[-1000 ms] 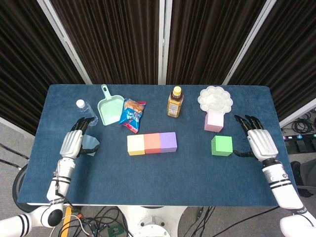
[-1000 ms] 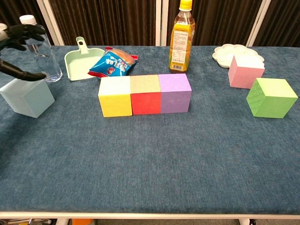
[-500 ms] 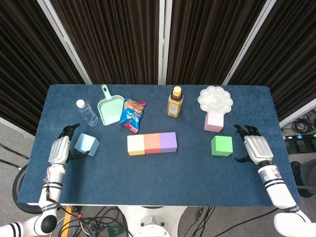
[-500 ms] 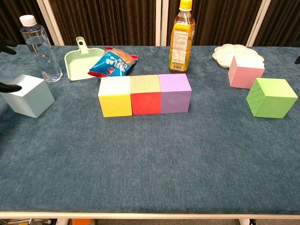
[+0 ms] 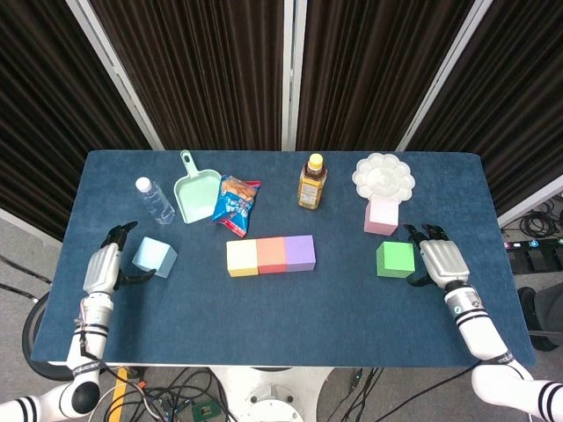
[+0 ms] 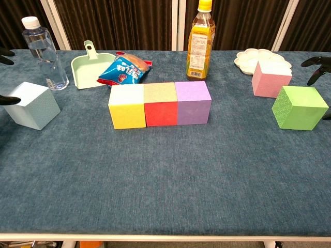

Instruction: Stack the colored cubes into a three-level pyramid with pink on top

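Beside green cube (image 5: 395, 258), right hand (image 5: 437, 261) has closed in.

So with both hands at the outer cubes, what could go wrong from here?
1. The right hand is beside the green cube, with the pink cube and white palette close behind; a grasp could nudge them.
2. The left hand is beside the light blue cube, near the water bottle, which could tip.
3. Placing cubes on the yellow, red, purple row could push it apart.

Left hand (image 5: 103, 265) & right hand (image 5: 437, 260): silver-grey backs, black fingers; white forearms w/ black wrist bands.
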{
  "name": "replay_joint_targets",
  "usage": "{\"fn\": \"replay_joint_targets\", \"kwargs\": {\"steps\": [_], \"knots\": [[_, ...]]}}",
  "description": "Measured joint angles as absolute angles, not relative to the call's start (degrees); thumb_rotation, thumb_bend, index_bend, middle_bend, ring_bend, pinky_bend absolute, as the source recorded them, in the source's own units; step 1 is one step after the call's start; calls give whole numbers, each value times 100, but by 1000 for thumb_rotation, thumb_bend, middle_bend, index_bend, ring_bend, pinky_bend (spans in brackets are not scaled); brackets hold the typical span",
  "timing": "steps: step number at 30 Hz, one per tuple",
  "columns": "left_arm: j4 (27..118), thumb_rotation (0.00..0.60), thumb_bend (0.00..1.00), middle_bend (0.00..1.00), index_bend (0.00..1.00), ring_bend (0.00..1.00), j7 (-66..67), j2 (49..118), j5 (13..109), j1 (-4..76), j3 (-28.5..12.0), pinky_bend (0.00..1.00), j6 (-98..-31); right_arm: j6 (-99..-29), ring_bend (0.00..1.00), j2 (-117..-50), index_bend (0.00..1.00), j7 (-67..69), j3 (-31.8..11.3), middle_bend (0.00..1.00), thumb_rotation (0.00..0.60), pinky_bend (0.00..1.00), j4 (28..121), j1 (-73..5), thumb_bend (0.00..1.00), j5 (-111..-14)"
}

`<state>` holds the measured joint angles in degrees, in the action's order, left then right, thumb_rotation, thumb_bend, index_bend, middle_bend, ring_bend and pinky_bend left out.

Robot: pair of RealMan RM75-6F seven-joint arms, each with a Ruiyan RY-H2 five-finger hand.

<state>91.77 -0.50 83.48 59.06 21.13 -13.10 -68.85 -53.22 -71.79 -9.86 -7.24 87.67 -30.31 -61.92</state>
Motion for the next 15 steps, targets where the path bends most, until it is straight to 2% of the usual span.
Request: {"fn": "replay_joint_targets", "kwargs": {"steps": [6, 10, 15], "knots": [[9091, 600, 115, 113, 102, 0, -137, 8361, 5943, 2075, -1308, 133, -6867, -5520, 3, -7322, 0, -872, -737, 426, 600, 0, 8546, -3026, 127, -6502], [9074, 600, 115, 113, 102, 0, -173, 8367, 5973, 2071, -1308, 133, -6843, -5651, 14, -7252, 0, -762, -752, 455, 600, 0, 8564, -2993, 148, -6681], [9088, 600, 115, 113, 102, 0, -252, 8357, 6020, 2046, -1322, 134, -6859, -5759, 32, -6847, 0, -625, -907, 470, 600, 0, 9057, -3005, 148, -6823]]}}
